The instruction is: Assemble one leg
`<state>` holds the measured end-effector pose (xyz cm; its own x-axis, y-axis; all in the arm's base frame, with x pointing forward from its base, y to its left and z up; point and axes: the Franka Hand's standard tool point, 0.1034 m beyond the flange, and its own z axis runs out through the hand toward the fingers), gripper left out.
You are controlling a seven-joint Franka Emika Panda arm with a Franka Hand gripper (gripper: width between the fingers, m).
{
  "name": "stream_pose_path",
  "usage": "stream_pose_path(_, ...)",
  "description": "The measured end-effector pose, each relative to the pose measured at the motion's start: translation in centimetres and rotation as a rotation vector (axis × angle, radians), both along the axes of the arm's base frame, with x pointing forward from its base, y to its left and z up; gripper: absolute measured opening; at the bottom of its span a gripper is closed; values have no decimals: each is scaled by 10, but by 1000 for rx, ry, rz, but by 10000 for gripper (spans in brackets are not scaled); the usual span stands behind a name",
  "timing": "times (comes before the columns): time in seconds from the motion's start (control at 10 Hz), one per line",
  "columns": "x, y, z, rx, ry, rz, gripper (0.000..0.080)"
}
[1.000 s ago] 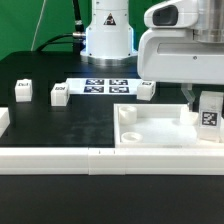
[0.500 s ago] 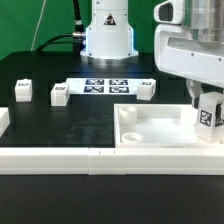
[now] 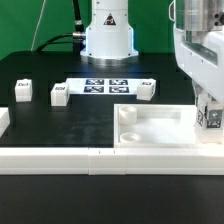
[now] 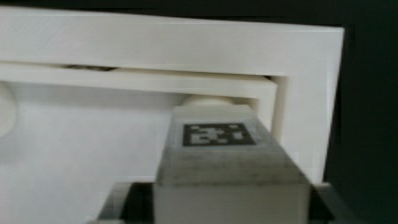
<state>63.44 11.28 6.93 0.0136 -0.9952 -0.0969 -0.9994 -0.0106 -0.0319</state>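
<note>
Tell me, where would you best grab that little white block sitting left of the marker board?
Probably by the leg's two flat side faces, coming straight down from above. It lies on its side with open table around it, its tag faces up, and flat parallel sides suit two fingers.

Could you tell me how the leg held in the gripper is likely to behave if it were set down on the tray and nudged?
The leg looks like a stiff, blocky plastic piece, so it should probably slide rather than roll. Its flat faces, seen in the wrist view, suggest it would stand stably. It seems small and likely light, so the gripper could easily shift it across the smooth tray.
</note>
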Motion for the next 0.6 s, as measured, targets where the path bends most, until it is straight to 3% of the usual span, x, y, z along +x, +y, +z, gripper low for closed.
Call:
stream_pose_path(0.1, 0, 1, 0, 8, 4, -47, 291)
stream_pose_path(0.2, 0, 1, 0, 8, 3, -31, 409)
stream_pose_path(0.3, 0, 1, 0, 8, 3, -30, 409)
stream_pose_path(0.4, 0, 1, 0, 8, 3, -30, 594)
stream_pose_path(0.6, 0, 3, 0, 7, -4, 32, 639)
